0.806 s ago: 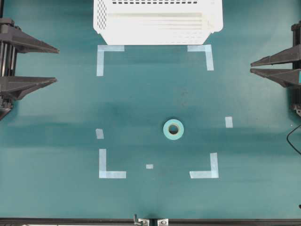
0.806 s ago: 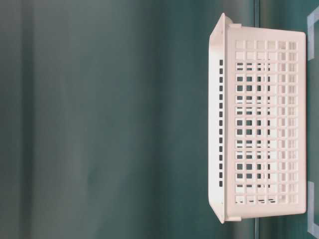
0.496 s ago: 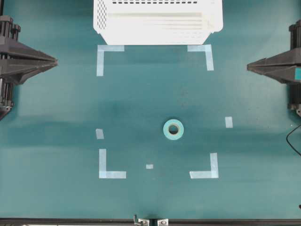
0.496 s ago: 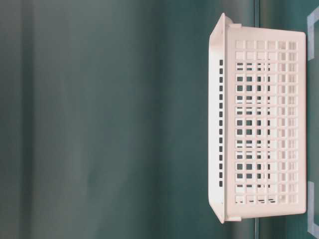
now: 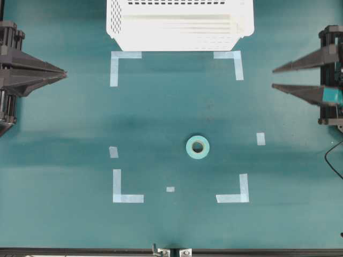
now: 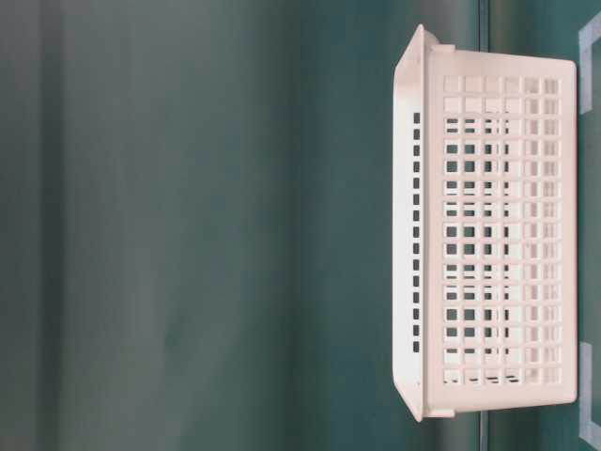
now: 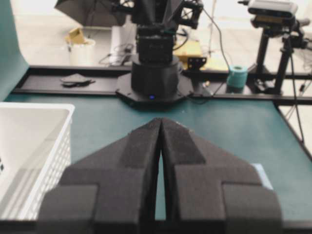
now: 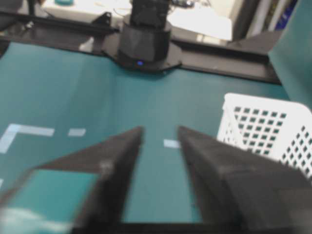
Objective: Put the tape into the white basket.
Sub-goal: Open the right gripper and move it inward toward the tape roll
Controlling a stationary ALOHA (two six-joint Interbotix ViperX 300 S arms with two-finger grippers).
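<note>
Tape [image 5: 198, 147] flat on the green tabletop [image 5: 161, 112], well below the white basket [image 5: 179, 24], inside pale corner marks [image 5: 127, 198], nothing between. Left hand [image 5: 63, 74] pressed together, right hand [image 5: 272, 77] spread, both far from the tape. No readable writing.

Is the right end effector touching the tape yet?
Apart. The overhead view shows the right end effector open at the table's right edge, with bare mat between it and the tape.

The tape [image 5: 198, 147] lies flat mid-table, well apart from the white basket [image 5: 179, 32].
</note>
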